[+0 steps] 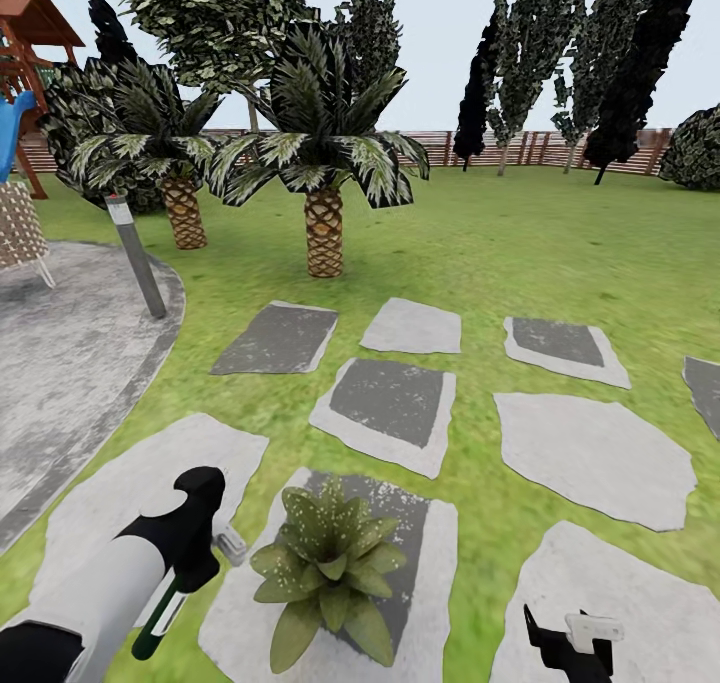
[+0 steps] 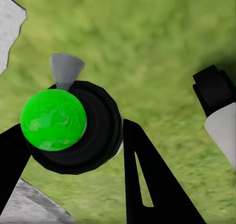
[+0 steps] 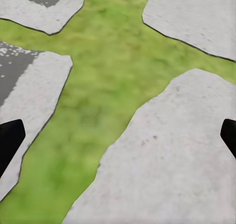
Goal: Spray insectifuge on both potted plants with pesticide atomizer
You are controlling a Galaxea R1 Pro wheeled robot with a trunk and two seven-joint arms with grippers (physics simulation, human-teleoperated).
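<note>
Here the atomizer (image 2: 69, 128) sits pinched in the left gripper (image 1: 190, 553), its jaws closed on it; the left wrist view alone shows its green cap and pale nozzle over grass. Just beside those jaws, one speckled plant (image 1: 328, 569) rests on a stone (image 1: 430, 603). The right gripper (image 3: 118, 135) has its jaws spread.
</note>
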